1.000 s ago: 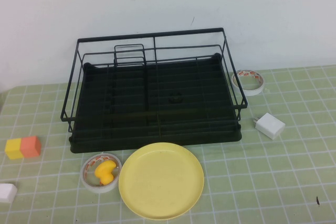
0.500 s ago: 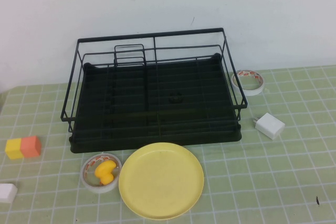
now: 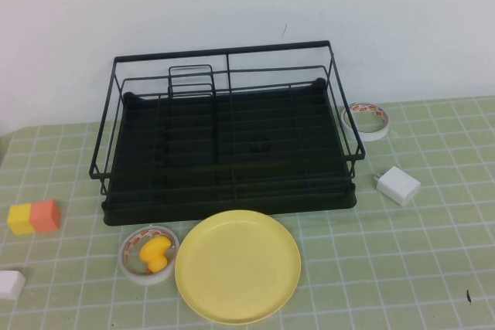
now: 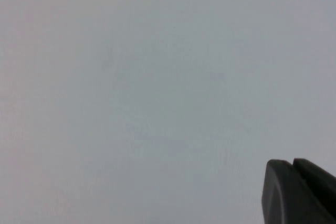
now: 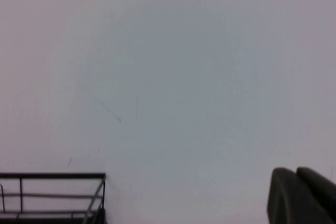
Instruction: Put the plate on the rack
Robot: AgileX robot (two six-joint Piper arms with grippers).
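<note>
On the green checked table, going left to right: an orange-yellow block, a tape ring just beside the plate, which lies flat in front of the rack — close to its front edge. A white charger sits right of the rack. The left gripper faces blank wall; the right gripper faces wall above a rack corner — both show only a dark tip, but they are shut and empty.
</note>
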